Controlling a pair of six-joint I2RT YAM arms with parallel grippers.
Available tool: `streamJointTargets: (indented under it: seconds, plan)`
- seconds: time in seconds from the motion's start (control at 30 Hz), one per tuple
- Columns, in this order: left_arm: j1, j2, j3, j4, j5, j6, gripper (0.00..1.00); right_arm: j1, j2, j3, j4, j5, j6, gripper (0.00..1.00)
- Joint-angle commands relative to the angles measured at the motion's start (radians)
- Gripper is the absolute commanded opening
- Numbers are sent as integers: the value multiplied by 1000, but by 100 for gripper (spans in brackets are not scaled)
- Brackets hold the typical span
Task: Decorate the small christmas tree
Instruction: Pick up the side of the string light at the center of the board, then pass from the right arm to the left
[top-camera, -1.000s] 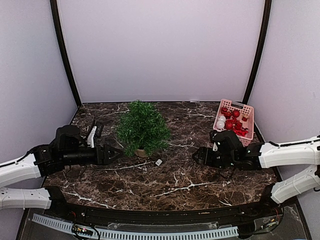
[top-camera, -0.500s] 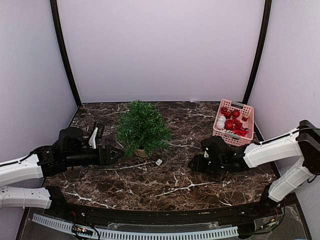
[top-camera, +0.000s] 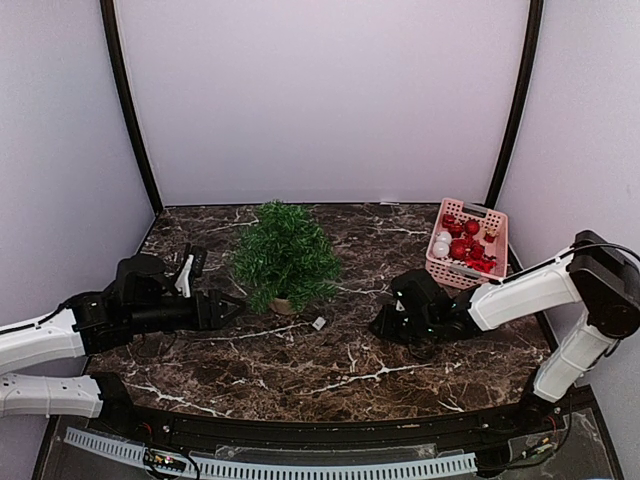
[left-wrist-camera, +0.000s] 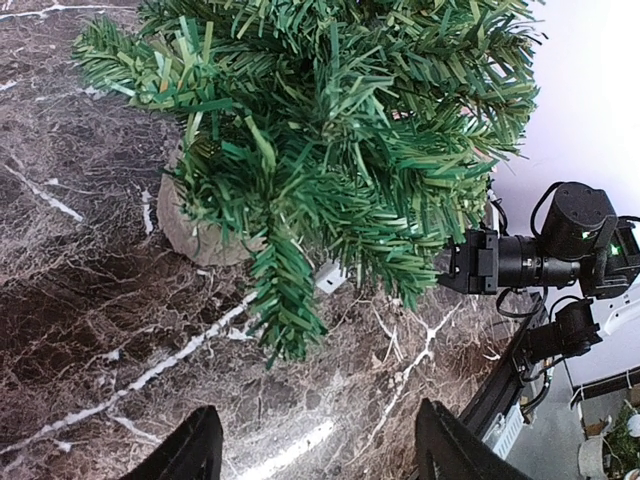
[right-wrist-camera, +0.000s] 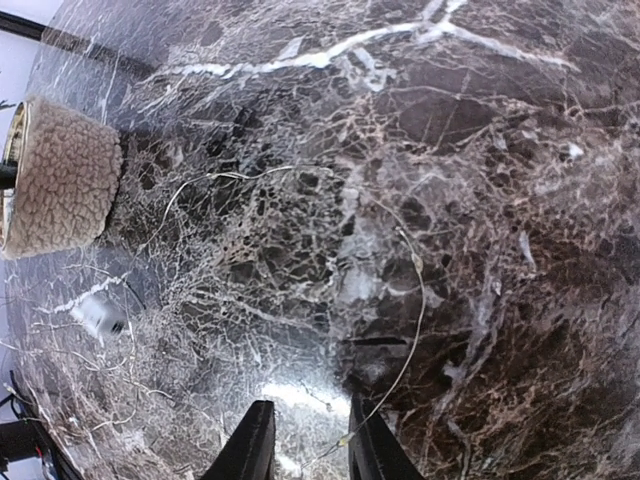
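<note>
The small christmas tree (top-camera: 285, 255) stands at the table's middle left, bushy green on a tan base (left-wrist-camera: 195, 225). My left gripper (top-camera: 235, 305) hovers just left of the tree, open, with nothing between its fingers (left-wrist-camera: 315, 440). A low branch (left-wrist-camera: 285, 300) hangs in front of it. My right gripper (top-camera: 380, 325) is low over the marble, right of the tree. Its jaws (right-wrist-camera: 305, 440) have narrowed but still show a gap. A thin light wire (right-wrist-camera: 420, 300) lies on the table and runs in between them, against the right finger (right-wrist-camera: 372, 450).
A pink basket (top-camera: 495, 225) of red and white ornaments sits at the back right. A small white box (top-camera: 317, 324) lies on the marble in front of the tree, also visible in the right wrist view (right-wrist-camera: 100, 315). Pale lilac walls close in the table.
My right arm has slid left across the table toward the tree, and its jaws have narrowed around the wire. The left arm and the tree have not moved.
</note>
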Motion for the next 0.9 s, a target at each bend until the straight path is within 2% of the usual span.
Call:
streamJointTargets:
  seconds: [0.0,0.1,0.13,0.27,0.53,0.73,0.87]
  plan:
    - [-4,-29,21,-30,-26,28,69,7,10,22,7,49,30,17]
    - [-5,-47,29,-45,-45,44,69,6,-19,6,9,89,56,2]
    - [-5,-50,34,-52,-51,56,69,5,-38,0,9,105,61,0]
    - [-4,-65,80,-96,-82,111,69,-4,-169,-8,-48,208,54,0]
    - [-15,10,241,-106,-44,233,69,-23,-558,100,-317,457,-71,0]
    - [-74,82,336,-53,-20,279,69,-26,-755,204,-376,492,-193,0]
    - [-138,157,419,-45,-35,326,69,-26,-806,276,-358,488,-288,0]
